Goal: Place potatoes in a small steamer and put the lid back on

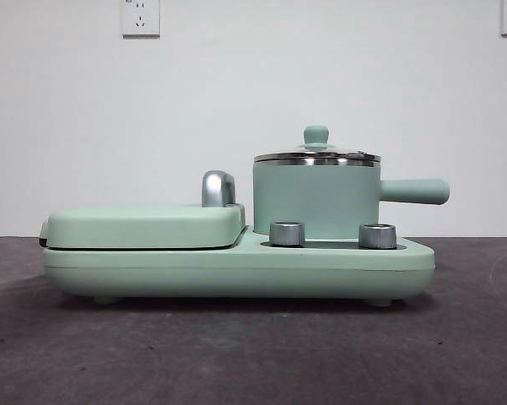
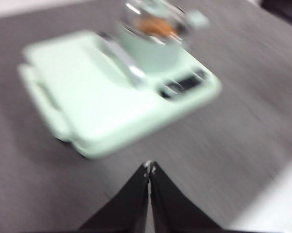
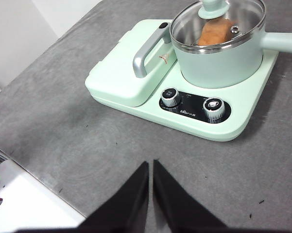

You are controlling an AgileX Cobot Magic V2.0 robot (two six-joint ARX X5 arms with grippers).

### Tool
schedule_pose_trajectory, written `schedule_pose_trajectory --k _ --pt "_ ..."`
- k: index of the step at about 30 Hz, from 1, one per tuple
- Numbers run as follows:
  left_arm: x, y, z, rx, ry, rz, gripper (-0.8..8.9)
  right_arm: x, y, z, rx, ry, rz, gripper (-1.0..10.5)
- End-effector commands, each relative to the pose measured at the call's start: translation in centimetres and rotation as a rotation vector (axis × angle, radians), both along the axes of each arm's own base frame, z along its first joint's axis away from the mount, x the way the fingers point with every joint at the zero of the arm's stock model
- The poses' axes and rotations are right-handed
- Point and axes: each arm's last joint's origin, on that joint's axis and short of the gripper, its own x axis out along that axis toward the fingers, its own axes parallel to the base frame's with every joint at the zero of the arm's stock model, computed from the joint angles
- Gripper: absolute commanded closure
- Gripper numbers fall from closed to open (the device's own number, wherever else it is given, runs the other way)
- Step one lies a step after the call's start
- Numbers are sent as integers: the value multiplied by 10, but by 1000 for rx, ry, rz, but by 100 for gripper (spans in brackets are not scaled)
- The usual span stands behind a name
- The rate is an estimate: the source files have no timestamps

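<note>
The mint-green steamer pot [image 1: 316, 201] stands on the right half of the appliance base, its stubby handle [image 1: 415, 191] pointing right. The lid [image 1: 317, 154] with its green knob sits on the pot. In the right wrist view the orange-brown potato [image 3: 215, 31] shows through the glass lid [image 3: 218, 22] inside the pot [image 3: 223, 60]. The left wrist view is blurred and shows the pot [image 2: 153, 46] with the potato [image 2: 155, 26] as an orange patch. My left gripper [image 2: 149, 167] and right gripper [image 3: 150, 164] are both shut, empty, and well back from the appliance.
The flat mint-green griddle section [image 1: 143, 226] with a chrome handle [image 1: 218, 188] lies left of the pot. Two chrome dials [image 1: 288, 234] [image 1: 377, 235] stand on the base front. The dark grey table [image 1: 253, 354] ends at a white edge [image 3: 29, 199] near the right arm.
</note>
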Motion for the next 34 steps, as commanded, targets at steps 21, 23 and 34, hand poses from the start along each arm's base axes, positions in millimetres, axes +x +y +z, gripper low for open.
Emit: schedule_pose_trajectory --k 21,23,34 --pt "55 19 -190 -97 -240 544 807 0 0 3 13 -11 5 937" --pt "56 19 -195 -96 -232 546 807 0 0 3 13 -11 5 937" --pt "58 19 -195 -111 -283 544 807 0 0 3 13 -12 5 937"
